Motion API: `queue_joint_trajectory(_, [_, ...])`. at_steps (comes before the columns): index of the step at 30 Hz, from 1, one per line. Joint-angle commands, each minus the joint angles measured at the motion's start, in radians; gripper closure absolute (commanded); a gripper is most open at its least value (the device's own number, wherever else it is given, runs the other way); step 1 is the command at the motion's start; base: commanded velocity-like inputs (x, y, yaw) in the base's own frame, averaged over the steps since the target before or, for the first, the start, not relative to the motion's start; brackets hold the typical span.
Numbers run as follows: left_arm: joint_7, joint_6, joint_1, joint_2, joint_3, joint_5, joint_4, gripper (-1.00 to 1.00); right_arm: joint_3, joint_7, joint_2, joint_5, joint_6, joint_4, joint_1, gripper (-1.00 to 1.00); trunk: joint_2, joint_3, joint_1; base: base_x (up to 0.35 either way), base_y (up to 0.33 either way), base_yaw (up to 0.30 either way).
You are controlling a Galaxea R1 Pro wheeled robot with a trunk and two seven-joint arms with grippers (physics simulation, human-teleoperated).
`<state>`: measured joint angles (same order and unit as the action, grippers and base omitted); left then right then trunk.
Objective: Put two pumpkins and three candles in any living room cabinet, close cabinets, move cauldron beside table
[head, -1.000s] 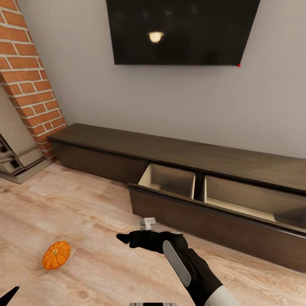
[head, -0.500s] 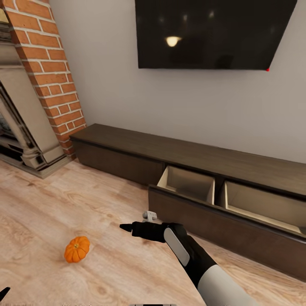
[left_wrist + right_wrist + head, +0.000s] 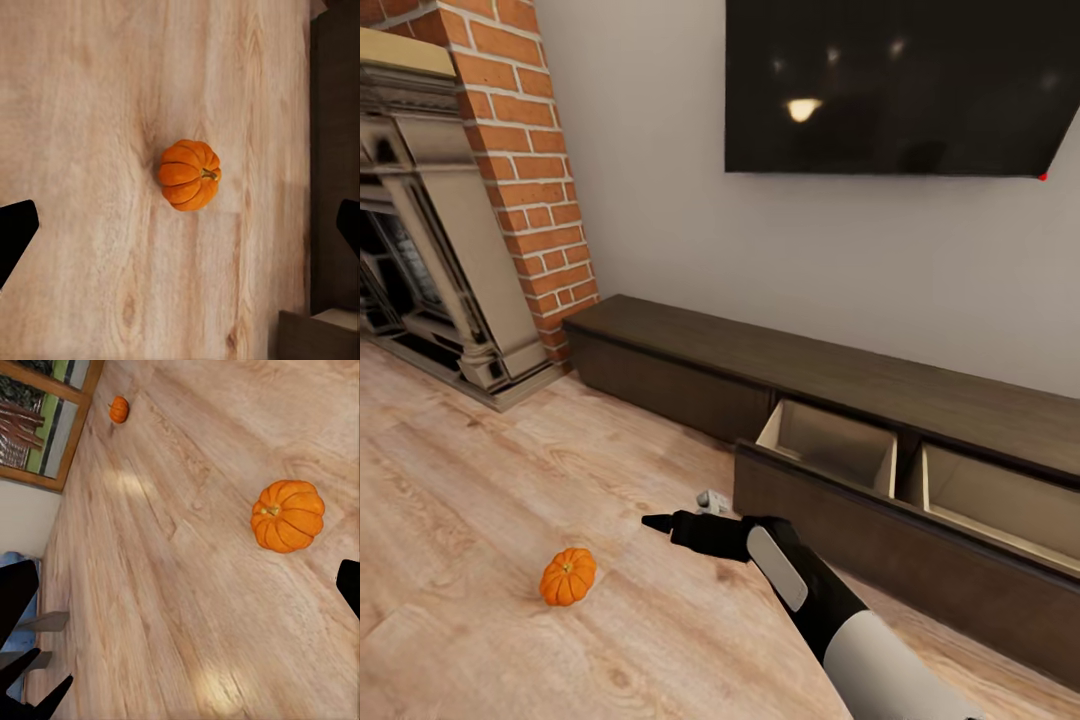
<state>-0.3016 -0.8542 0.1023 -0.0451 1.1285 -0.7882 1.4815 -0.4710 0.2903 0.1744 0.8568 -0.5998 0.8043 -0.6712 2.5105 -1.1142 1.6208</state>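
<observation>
Currently pumpkin (image 3: pixel 568 576) sits on wood floor (image 3: pixel 480 500), well apart from right gripper (image 3: pixel 657 521), off to its left and a bit nearer the robot. Right gripper hangs over floor just beside cabinet (image 3: pixel 840 385) w/ drawer (image 3: pixel 830 445) pulled out; fingers (image 3: pixel 16 592) spread wide, holding nothing. Left gripper (image 3: pixel 180 225) faces pumpkin, tips far apart, empty. Right wrist view: 2nd pumpkin (image 3: pixel 118 409) far off by window (image 3: pixel 45 427). TV (image 3: pixel 900 85) on wall, brick fireplace (image 3: pixel 450 200) beyond cabinet end.

no readable text, labels, brands, numbers or signs on any surface in these views
</observation>
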Motion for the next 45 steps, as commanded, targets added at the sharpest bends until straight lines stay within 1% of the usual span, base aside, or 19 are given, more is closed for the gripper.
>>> queue_joint_trajectory(1, [-0.004,-0.005,0.0,0.0,0.002,0.002,0.0,-1.0,0.0,0.001,0.0,0.002,-0.003,-0.012,-0.007,-1.0,0.0,0.005,-0.001,0.0,0.0,0.199])
queue_joint_trajectory(3, [-0.005,-0.005,0.0,0.0,0.003,0.003,-0.002,-1.0,0.002,0.002,0.0,0.01,-0.002,-0.05,-0.026,-1.0,0.0,0.015,-0.001,0.0,0.0,0.199])
queue_joint_trajectory(9, [0.005,-0.002,0.002,0.001,0.003,0.004,-0.006,-1.0,0.003,-0.002,0.0,0.086,0.019,-0.183,-0.078,-1.0,-0.002,0.045,-0.004,0.0,0.0,0.197])
queue_joint_trajectory(17, [0.013,0.002,0.001,-0.002,0.003,0.004,-0.017,-1.0,0.01,-0.025,0.0,0.096,0.092,-0.205,-0.077,-1.0,-0.002,0.056,-0.005,0.0,0.0,0.083])
queue_joint_trajectory(21, [0.011,0.003,0.002,-0.006,0.003,0.006,-0.021,-1.0,0.059,-0.071,0.0,0.097,0.098,-0.253,-0.078,-1.0,-0.002,0.058,-0.005,0.0,0.0,0.206])
queue_joint_trajectory(22, [0.011,0.003,0.002,-0.006,0.002,0.009,-0.022,-1.0,0.068,-0.074,0.0,0.098,0.098,-0.269,-0.079,-1.0,-0.002,0.058,-0.005,0.0,0.0,0.247])
queue_joint_trajectory(23, [0.004,0.002,0.002,-0.01,-0.003,0.062,-0.023,-1.0,0.096,-0.077,0.0,0.098,0.095,-0.322,-0.082,-1.0,-0.002,0.059,-0.005,0.0,0.0,0.268])
queue_joint_trajectory(25, [0.003,0.002,0.002,-0.01,-0.011,0.075,-0.022,-1.0,0.099,-0.077,0.0,0.096,0.095,-0.329,-0.083,-1.0,-0.002,0.059,-0.005,0.0,0.0,0.269])
queue_joint_trajectory(26, [0.003,0.002,0.002,-0.01,-0.03,0.084,-0.02,-1.0,0.1,-0.077,0.0,0.095,0.089,-0.332,-0.085,-1.0,-0.002,0.06,-0.005,0.0,0.0,0.272])
queue_joint_trajectory(27, [0.007,0.006,-0.004,-0.002,-0.129,0.096,-0.006,-1.0,0.101,-0.064,0.0,0.092,0.025,-0.318,-0.088,-1.0,-0.002,0.06,-0.005,0.0,0.0,0.274])
queue_joint_trajectory(28, [0.011,0.007,-0.007,0.001,-0.159,0.098,0.0,-1.0,0.101,-0.06,0.0,0.091,0.004,-0.313,-0.088,-1.0,-0.002,0.061,-0.005,0.0,0.0,0.274])
queue_joint_trajectory(29, [0.03,0.008,-0.026,0.018,-0.259,0.112,0.019,-1.0,0.1,-0.049,0.0,0.088,-0.047,-0.3,-0.088,-1.0,-0.002,0.061,-0.005,0.0,0.0,0.274])
queue_joint_trajectory(30, [0.125,0.004,-0.063,0.048,-0.463,0.141,0.053,-1.0,0.082,0.112,-0.047,0.046,-0.104,-0.244,-0.083,-1.0,-0.002,0.062,-0.005,0.0,0.0,0.201])
queue_joint_trajectory(34, [0.144,-0.007,-0.118,0.078,-0.48,0.142,0.058,-1.0,0.079,0.146,-0.073,0.028,-0.108,-0.236,-0.085,-1.0,-0.002,0.066,-0.005,0.0,0.0,0.199])
queue_joint_trajectory(35, [0.181,-0.015,-0.151,0.081,-0.491,0.142,0.068,-1.0,0.08,0.153,-0.078,0.017,-0.109,-0.234,-0.086,-1.0,-0.002,0.067,-0.005,0.0,0.0,0.2])
queue_joint_trajectory(36, [0.358,-0.024,-0.187,0.077,-0.589,0.137,0.118,-1.0,0.083,0.052,-0.077,-0.04,-0.107,-0.217,-0.089,-1.0,-0.002,0.068,-0.005,0.0,0.0,0.136])
queue_joint_trajectory(39, [0.411,-0.024,-0.19,0.059,-0.606,0.136,0.122,-1.0,0.085,0.015,-0.074,-0.046,-0.101,-0.215,-0.089,-1.0,-0.002,0.072,-0.005,0.0,0.0,0.151])
queue_joint_trajectory(42, [0.545,-0.022,-0.194,0.034,-0.615,0.134,0.124,-1.0,0.086,-0.003,-0.072,-0.049,-0.096,-0.215,-0.09,-1.0,-0.002,0.075,-0.005,0.0,0.0,0.167])
queue_joint_trajectory(45, [0.632,-0.019,-0.198,0.026,-0.642,0.132,0.124,-1.0,0.086,-0.008,-0.072,-0.05,-0.088,-0.22,-0.09,-1.0,-0.002,0.079,-0.005,0.0,0.0,0.175])
